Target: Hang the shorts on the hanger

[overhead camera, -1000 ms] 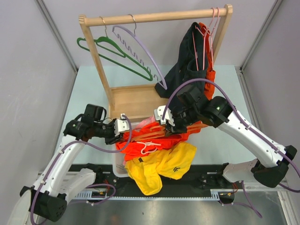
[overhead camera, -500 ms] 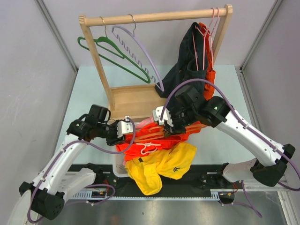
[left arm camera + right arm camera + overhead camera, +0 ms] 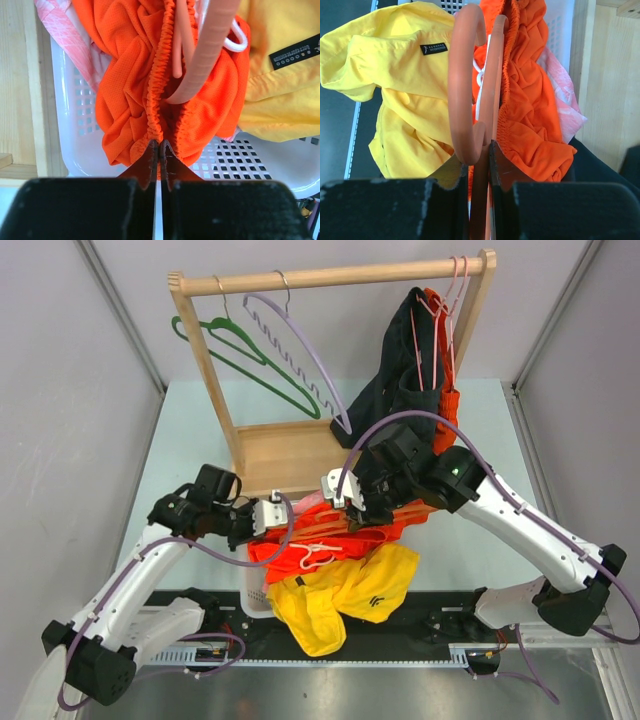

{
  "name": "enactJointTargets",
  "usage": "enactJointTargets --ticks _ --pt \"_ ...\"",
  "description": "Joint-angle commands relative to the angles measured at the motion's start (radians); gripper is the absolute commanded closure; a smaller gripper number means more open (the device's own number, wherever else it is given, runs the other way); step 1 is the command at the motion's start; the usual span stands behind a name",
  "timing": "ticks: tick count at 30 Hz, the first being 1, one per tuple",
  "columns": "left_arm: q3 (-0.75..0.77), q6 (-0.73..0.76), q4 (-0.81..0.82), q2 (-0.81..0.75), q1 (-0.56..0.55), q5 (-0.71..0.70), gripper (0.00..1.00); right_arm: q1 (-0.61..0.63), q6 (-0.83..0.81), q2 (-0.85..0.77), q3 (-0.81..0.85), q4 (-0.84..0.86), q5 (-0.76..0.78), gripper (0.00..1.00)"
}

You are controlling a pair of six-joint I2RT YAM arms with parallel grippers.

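Over the basket, near edge: the shorts (image 3: 300,552) lie bunched on the white basket (image 3: 75,125) between my two arms, with yellow shorts (image 3: 350,595) just beside them on my side.
Left gripper (image 3: 158,145): fingers pressed together on the edge of the elastic waistband, a thin pinch of fabric between them.
Right gripper (image 3: 487,145): clamped on the hanger (image 3: 461,85), on the thin stem just under the hook.
Hanger place: held low over the shorts and touching them. In the left wrist view one end appears to sit between two folds of the waistband.
Handling, shorts: light, soft, floppy mesh. I judge it will sag and slip on smooth plastic. The gathered elastic is the firmest part, so I take hold there.
Handling, hanger: thin, stiff and slick. I judge it could swivel in a grip on the stem.
Hanger axis: the long axis runs across the table from left to right, with the hook curling at my right gripper.
Shorts axis: the waistband runs from my left fingers toward the hanger. The legs are crumpled, and I cannot tell which way they point.
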Motion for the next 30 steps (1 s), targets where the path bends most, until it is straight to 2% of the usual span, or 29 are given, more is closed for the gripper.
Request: enactJointTargets --ticks 1,13,26,27,29,30 --pt "0.045 -0.014 -0.017 -0.023 -0.005 0.055 1.0 0.011 0.023 0.013 0.006 0.049 0.02 1.0" --pt "0.175 -0.096 -0.022 0.012 -0.005 0.1 1.0 0.022 0.071 0.042 -0.014 0.147 -0.009 1.0" --pt "0.306 -0.166 -0.051 0.072 -0.008 0.164 1.0 0.011 0.197 0.042 -0.165 0.463 -0.075 1.0" --pt "0.31 -0.16 -0.075 0.072 -0.006 0.179 0.95 0.008 0.209 0.036 -0.176 0.484 -0.087 1.0" --pt "0.312 -0.163 -0.084 0.06 0.043 0.218 0.78 -0.006 0.215 0.023 -0.193 0.522 -0.115 1.0" --pt "0.314 -0.156 -0.107 0.055 0.073 0.277 0.59 -0.01 0.215 0.022 -0.202 0.529 -0.123 1.0"
